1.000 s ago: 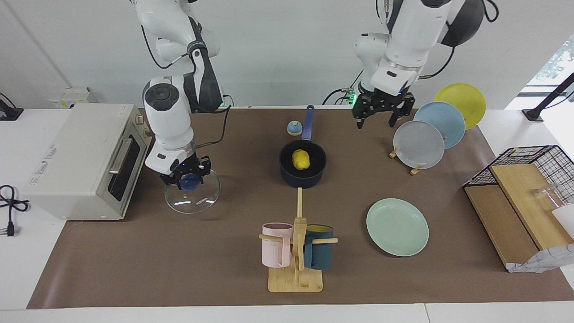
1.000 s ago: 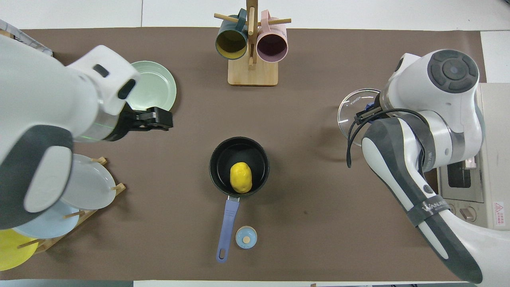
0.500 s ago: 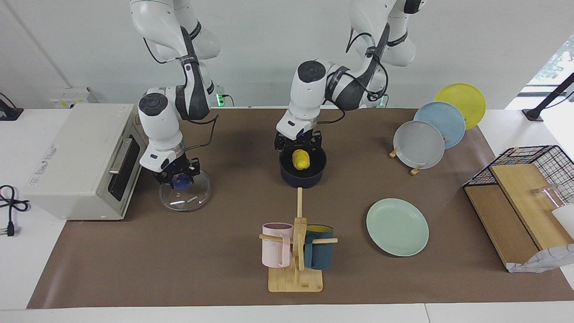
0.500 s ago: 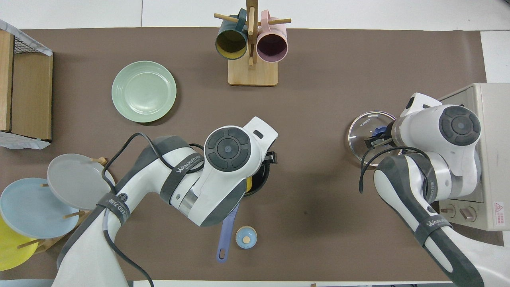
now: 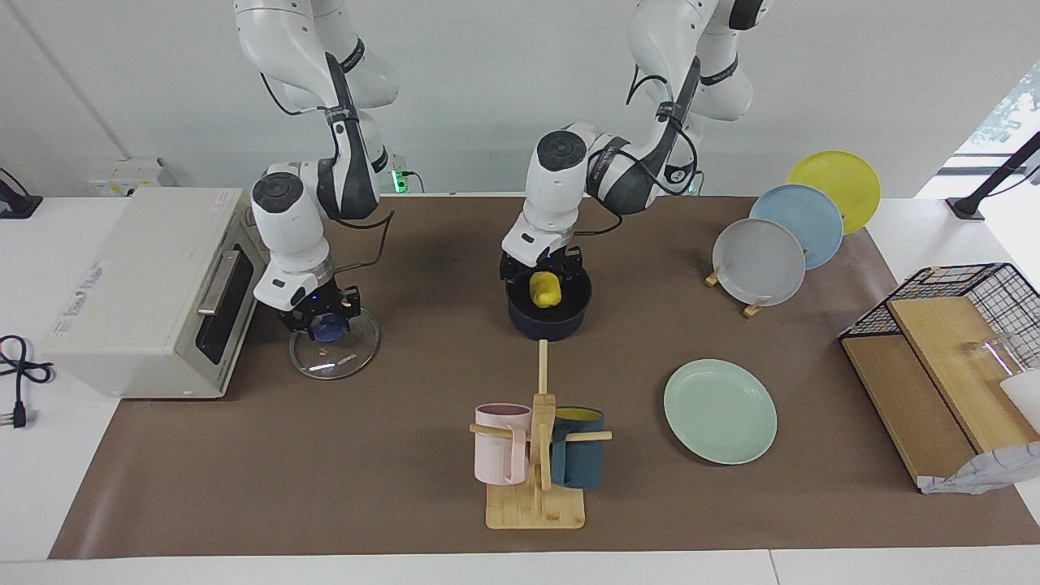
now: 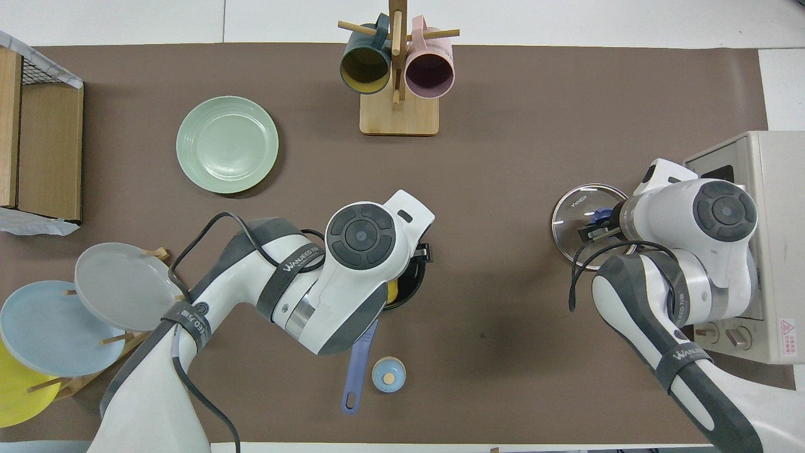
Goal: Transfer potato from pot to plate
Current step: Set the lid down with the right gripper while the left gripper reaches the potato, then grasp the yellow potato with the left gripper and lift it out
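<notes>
The left arm bends down over the pot (image 5: 548, 313). The left gripper (image 5: 542, 272) has its fingers spread above the potato (image 5: 545, 288), which sits in the pot. The right gripper (image 5: 319, 317) pinches the blue knob of a glass lid (image 5: 335, 355) by the oven (image 5: 146, 288). The plate (image 5: 720, 411) lies on the brown mat (image 5: 325, 471), toward the left arm's end. White wall above.
</notes>
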### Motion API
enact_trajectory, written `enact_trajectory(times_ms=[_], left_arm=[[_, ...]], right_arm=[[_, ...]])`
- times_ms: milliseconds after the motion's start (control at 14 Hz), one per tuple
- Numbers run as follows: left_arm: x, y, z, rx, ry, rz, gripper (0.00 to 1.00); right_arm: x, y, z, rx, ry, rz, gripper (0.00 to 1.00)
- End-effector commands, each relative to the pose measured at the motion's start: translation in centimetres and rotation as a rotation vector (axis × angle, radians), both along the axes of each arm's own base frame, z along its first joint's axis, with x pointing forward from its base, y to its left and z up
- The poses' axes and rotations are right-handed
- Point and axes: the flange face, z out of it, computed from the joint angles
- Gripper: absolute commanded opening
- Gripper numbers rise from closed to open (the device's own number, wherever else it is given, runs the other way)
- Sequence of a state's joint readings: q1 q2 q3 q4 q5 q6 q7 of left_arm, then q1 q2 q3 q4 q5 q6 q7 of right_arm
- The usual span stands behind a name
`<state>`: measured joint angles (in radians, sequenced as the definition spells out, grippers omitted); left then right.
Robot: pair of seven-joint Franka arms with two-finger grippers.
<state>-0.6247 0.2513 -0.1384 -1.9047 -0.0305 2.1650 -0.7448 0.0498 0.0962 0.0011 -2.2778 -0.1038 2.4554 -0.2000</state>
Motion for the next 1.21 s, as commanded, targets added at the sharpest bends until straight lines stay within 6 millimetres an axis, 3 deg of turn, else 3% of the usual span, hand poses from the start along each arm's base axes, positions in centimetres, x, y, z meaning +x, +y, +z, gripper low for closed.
enact_trajectory(times_ms=[0, 143, 214, 357, 500, 714, 857, 1143], left_arm=[[-1.7, 0.8, -0.9, 0.027, 0.011, -0.02, 1.0], [-2.1, 0.9, -1.5, 0.033, 0.019, -0.021, 1.0], [-2.1, 0.9, -1.5, 0.033, 0.017, -0.02, 1.0], [-2.5, 1.0, -2.5, 0.036, 0.023, -0.022, 1.0], [-2.7, 1.1, -3.1, 0.029, 0.014, -0.02, 1.0], [-2.7, 1.0, -3.6, 0.03, 0.017, -0.018, 1.0], [-2.6, 0.9, -4.3, 0.027, 0.015, -0.015, 1.0], [-2.5, 1.0, -4.5, 0.029, 0.018, -0.011, 1.0]], right_arm=[[-0.1, -0.3, 0.6, 0.004, -0.018, 0.0, 1.0], [0.8, -0.3, 2.1, 0.001, -0.017, -0.004, 1.0], [1.4, -0.2, 4.0, -0.004, -0.008, -0.008, 1.0], [2.5, -0.1, 9.4, -0.017, 0.023, -0.025, 1.0], [3.6, -0.5, 16.1, -0.022, 0.045, -0.049, 1.0], [3.1, -1.7, 22.9, -0.029, 0.069, -0.086, 1.0], [1.8, -2.7, 24.8, -0.029, 0.087, -0.147, 1.0], [0.5, -3.3, 25.0, -0.029, 0.125, -0.213, 1.0]])
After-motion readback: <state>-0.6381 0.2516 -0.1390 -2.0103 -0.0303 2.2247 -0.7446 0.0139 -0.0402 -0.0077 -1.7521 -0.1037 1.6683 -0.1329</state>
